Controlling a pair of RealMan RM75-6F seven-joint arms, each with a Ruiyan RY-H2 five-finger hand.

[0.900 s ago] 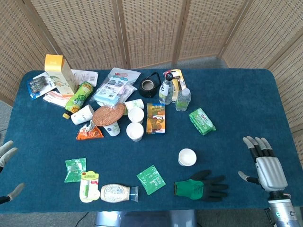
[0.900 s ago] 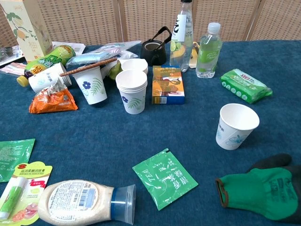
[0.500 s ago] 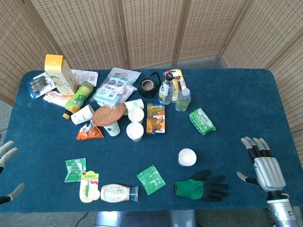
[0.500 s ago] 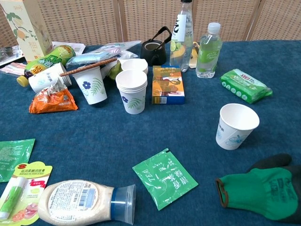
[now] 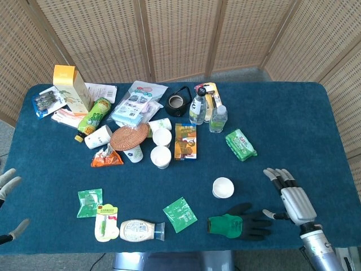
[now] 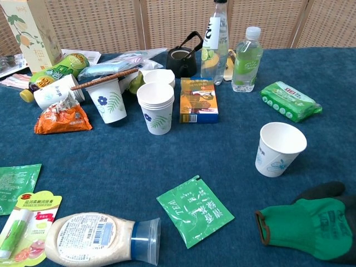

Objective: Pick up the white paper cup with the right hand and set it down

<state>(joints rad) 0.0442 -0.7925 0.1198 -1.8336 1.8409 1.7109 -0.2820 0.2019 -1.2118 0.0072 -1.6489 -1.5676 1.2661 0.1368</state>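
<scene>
Right hand (image 5: 291,195) moved toward one lone white paper cup (image 5: 223,187), fingers spread, empty.

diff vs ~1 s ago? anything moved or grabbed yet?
The right robot hand has moved left across the table toward the lone white paper cup, fingers spread, holding nothing. It is not touching the cup yet. Nothing was grabbed or released. The cup, the green glove beside it and the other items are where they were, and the left robot hand at the table edge has not shifted.
</scene>
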